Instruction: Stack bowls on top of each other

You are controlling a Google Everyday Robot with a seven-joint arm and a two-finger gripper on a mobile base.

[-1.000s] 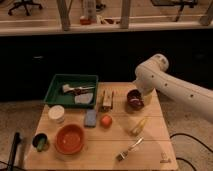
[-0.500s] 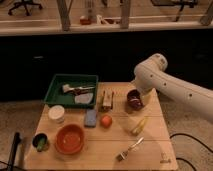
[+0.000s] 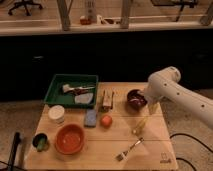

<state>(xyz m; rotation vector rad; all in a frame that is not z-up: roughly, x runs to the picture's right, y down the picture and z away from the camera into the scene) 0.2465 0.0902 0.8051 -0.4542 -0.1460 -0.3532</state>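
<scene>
The small dark maroon bowl (image 3: 135, 98) sits at the right back part of the wooden table (image 3: 155, 145). The larger orange-red bowl (image 3: 69, 138) sits at the front left. My white arm comes in from the right and bends down beside the maroon bowl. My gripper (image 3: 146, 104) is at the bowl's right rim, mostly hidden behind the arm's wrist.
A green tray (image 3: 56, 85) with utensils stands at the back left. A white round container (image 3: 56, 114), a dark green cup (image 3: 41, 142), a blue sponge (image 3: 90, 117), an orange ball (image 3: 105, 120), a wooden block (image 3: 107, 99), a banana-like piece (image 3: 139, 125) and a fork (image 3: 129, 149) lie on the table.
</scene>
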